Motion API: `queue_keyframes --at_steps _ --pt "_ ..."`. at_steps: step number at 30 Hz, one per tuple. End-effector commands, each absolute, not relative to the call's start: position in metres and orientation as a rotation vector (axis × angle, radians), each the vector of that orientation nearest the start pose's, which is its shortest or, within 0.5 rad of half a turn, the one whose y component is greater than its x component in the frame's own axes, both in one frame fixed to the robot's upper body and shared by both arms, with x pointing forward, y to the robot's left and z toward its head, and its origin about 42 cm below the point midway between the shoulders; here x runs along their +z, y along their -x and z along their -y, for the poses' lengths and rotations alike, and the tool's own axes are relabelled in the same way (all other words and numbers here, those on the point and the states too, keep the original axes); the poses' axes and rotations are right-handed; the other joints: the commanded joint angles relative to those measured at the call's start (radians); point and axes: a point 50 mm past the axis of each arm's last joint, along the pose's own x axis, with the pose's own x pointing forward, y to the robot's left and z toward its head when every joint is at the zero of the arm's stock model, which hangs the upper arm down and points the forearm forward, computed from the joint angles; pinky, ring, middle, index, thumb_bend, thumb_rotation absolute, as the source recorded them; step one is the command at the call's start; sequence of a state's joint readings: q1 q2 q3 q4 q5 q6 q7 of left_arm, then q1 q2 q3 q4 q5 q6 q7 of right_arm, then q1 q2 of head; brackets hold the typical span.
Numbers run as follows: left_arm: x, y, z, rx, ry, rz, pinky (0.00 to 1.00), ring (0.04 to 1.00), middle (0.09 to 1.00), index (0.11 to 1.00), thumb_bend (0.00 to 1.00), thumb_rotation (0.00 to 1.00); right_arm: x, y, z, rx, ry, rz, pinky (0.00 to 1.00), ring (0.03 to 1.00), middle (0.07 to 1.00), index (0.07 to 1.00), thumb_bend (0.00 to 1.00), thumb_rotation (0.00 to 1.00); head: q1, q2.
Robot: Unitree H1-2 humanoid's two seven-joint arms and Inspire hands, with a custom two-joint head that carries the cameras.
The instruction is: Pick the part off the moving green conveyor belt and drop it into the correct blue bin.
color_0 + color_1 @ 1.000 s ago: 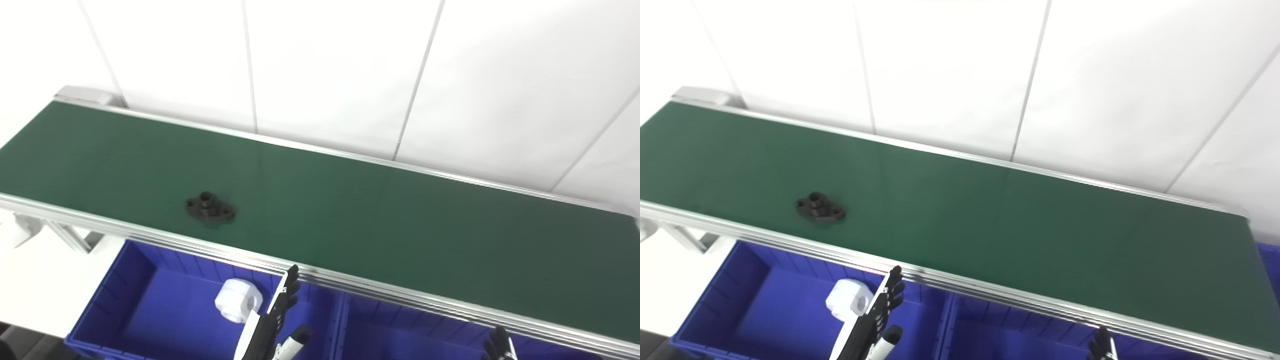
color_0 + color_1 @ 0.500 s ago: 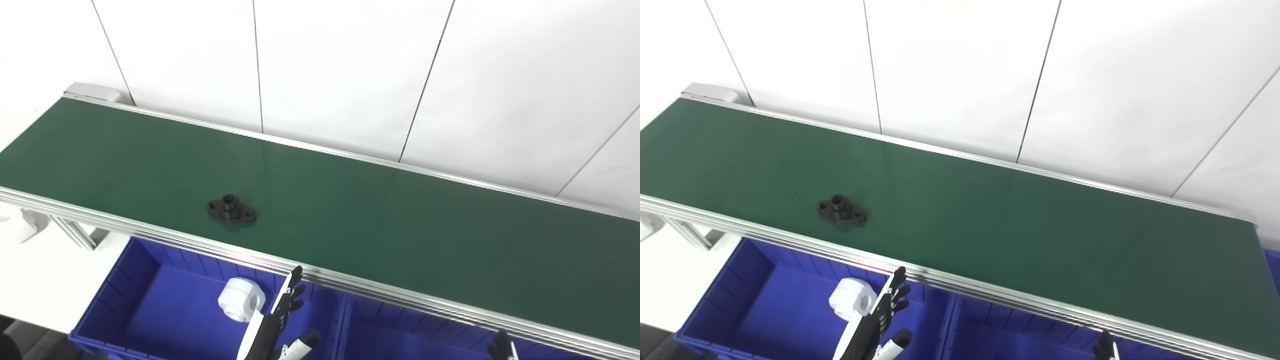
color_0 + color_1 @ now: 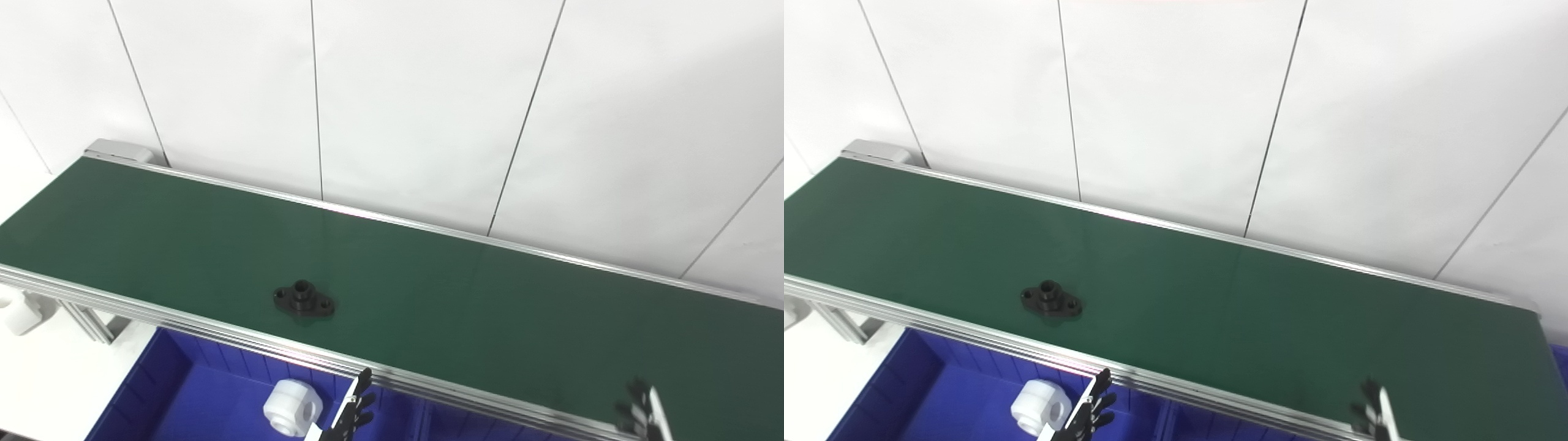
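A black flanged part (image 3: pixel 303 301) with a raised centre hub lies flat on the green conveyor belt (image 3: pixel 490 306), near the belt's front edge, left of centre. My left hand (image 3: pixel 349 416) is low at the bottom edge, over the blue bins just in front of the belt rail, open and empty, below and right of the part. My right hand (image 3: pixel 643 413) shows only its fingertips at the bottom right, over the belt's front edge, fingers apart and empty, far right of the part.
A left blue bin (image 3: pixel 159 386) below the belt's front rail holds a white cylindrical part (image 3: pixel 293 415). A second blue bin (image 3: pixel 1200 422) sits to its right, mostly cut off. A white panelled wall stands behind the belt.
The camera has tilted up, so the whole scene sits lower. The black part has moved right along the belt. My right hand has risen to the belt's front edge.
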State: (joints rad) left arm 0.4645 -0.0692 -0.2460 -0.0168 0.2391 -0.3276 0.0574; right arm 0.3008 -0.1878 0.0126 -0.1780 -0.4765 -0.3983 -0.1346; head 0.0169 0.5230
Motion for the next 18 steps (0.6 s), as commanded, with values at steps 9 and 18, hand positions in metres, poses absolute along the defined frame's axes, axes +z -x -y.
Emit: queue_keyframes --at_steps 9,18 --pt "0.050 -0.126 -0.137 -0.106 -0.019 -0.037 0.95 0.964 1.000 1.000 0.66 0.92 0.167 -0.240 0.248 0.050 0.804 0.399 0.64 0.765 0.835 0.887 0.96 0.41 -0.010 0.036" --pt "0.054 -0.125 -0.139 -0.117 -0.021 -0.035 0.97 0.969 1.000 1.000 0.70 0.94 0.163 -0.289 0.218 0.146 1.110 0.384 0.59 0.711 0.804 0.867 0.92 0.51 -0.050 0.075"
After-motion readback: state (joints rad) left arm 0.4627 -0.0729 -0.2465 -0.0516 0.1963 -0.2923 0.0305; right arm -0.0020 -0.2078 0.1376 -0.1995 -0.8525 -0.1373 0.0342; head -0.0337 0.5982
